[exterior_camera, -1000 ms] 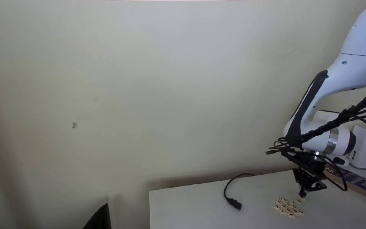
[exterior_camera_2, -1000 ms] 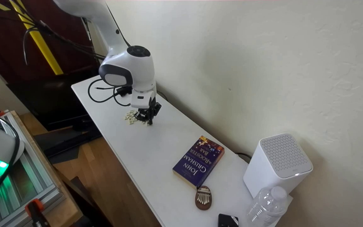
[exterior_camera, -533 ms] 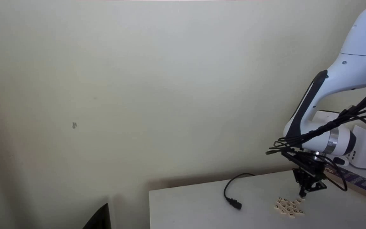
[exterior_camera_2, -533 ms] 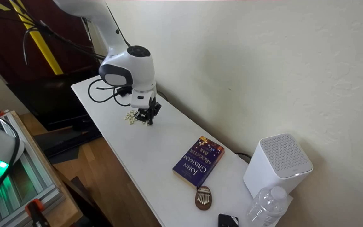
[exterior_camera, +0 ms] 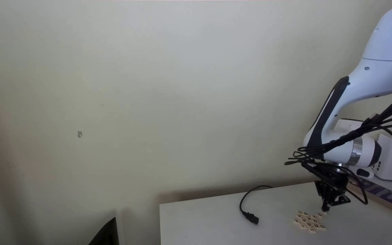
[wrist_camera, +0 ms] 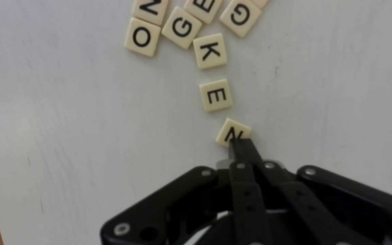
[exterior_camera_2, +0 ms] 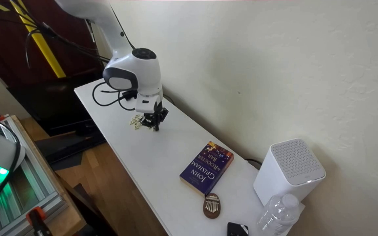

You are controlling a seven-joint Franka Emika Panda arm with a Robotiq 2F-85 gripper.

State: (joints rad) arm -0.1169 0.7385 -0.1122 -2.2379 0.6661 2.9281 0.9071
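Cream square N tile [wrist_camera: 233, 130] on white tabletop [wrist_camera: 97, 153], partly hidden by closed, empty black two-fingered gripper [wrist_camera: 243, 144]; roughly lined up with cream square E tile [wrist_camera: 216, 95] and matching K tile [wrist_camera: 210, 51], apparently not yet straightened.

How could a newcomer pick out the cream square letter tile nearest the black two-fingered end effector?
On the long white table, find the cluster of cream square letter tiles. In the wrist view, go down past the K tile and E tile to the end effector. The target tile, its letter N-like, is the only one the end effector partly hides.
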